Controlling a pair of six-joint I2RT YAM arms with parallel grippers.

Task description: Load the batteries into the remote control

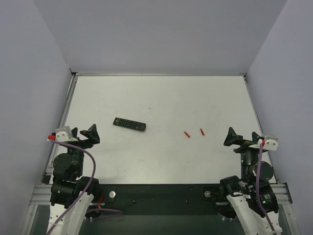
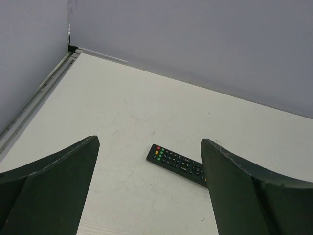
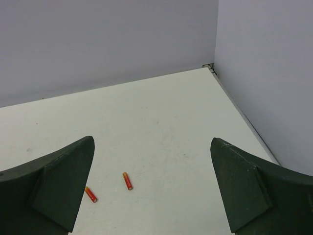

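Note:
The black remote control (image 1: 129,124) lies button side up on the white table, left of centre; it also shows in the left wrist view (image 2: 177,165), its right end hidden behind my finger. Two red batteries lie apart right of centre, one (image 1: 187,134) and the other (image 1: 202,131); they also show in the right wrist view, one (image 3: 91,194) and the other (image 3: 127,181). My left gripper (image 1: 84,133) is open and empty near the left edge. My right gripper (image 1: 241,137) is open and empty near the right edge.
Grey walls enclose the table (image 1: 161,98) on three sides. A metal rail runs along the left edge (image 2: 34,98). A black strip (image 1: 161,193) with the arm bases lies at the near edge.

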